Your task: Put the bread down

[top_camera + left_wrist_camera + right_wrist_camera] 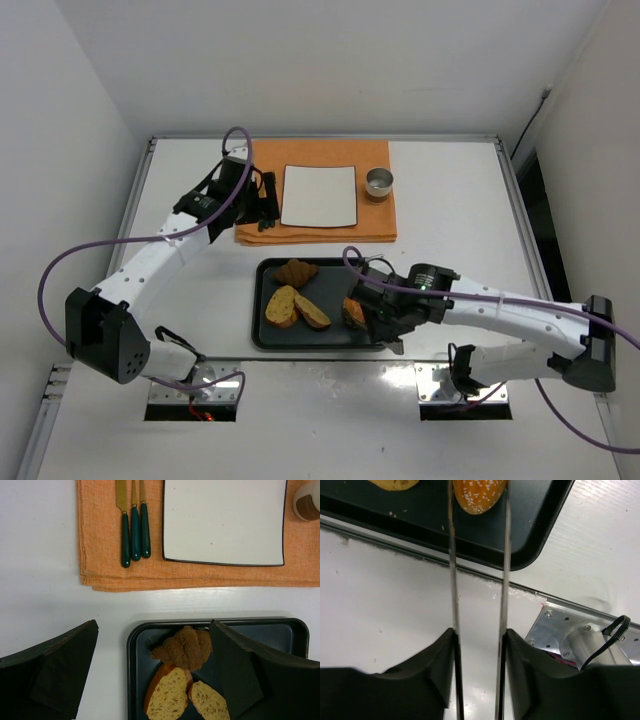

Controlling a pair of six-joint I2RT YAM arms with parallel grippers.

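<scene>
The dark brown croissant-shaped pastry (296, 271) lies at the back of the black tray (258, 300) and also shows in the left wrist view (185, 647). The glossy orange roll (354, 314) sits at the tray's right side. My right gripper (378, 312) is shut on thin metal tongs (451, 555). The tong blades stand against both sides of the seeded roll (479, 495). I cannot tell whether the roll is lifted off the tray. My left gripper (262, 200) is open and empty, held high over the table's left side, its fingers (60, 670) wide apart.
Two flat toasted slices (282, 305) lie on the tray beside the pastry. An orange cloth (375, 225) at the back holds a white square plate (320, 195), a small cup (378, 182) and dark-handled cutlery (132, 530). A metal mounting bracket (560, 630) lies at the near edge.
</scene>
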